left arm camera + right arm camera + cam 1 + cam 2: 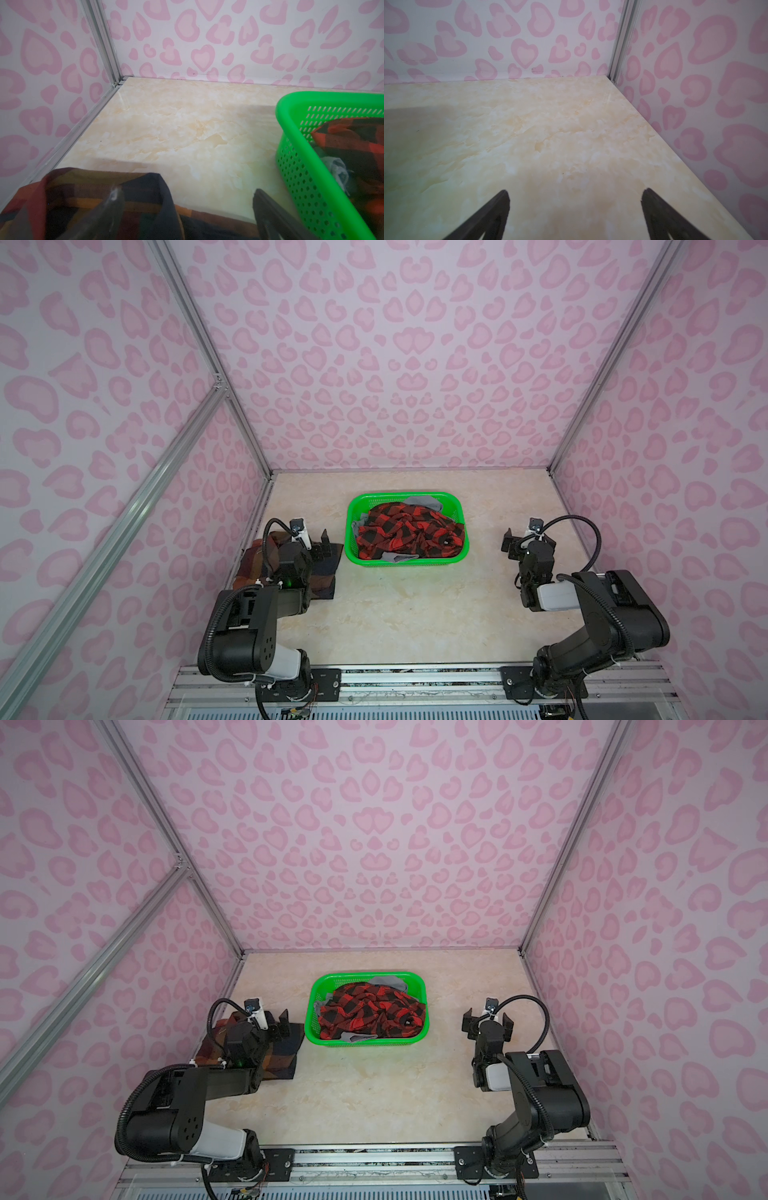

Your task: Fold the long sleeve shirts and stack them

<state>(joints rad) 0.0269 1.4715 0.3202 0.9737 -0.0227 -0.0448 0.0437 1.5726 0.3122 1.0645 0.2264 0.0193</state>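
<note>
A red-and-black check flannel (409, 533) (370, 1011) lies crumpled in a green basket (350, 510) (312, 994) at mid-table. A grey shirt (424, 502) (388, 982) pokes out from beneath it at the basket's far and near edges. Near the left wall a dark brown-orange-navy plaid shirt (328, 574) (286, 1052) (83, 197) lies folded on the table. My left gripper (318, 547) (276, 1025) (187, 193) hovers over the plaid shirt's far right corner, open and empty. My right gripper (528, 539) (487, 1021) (576, 192) is open over bare table, right of the basket.
The marble-look table (415, 614) is walled on three sides by pink patterned panels with metal posts (101, 41) (620, 41). In the left wrist view the basket (291, 116) stands close beside one finger, with flannel showing inside.
</note>
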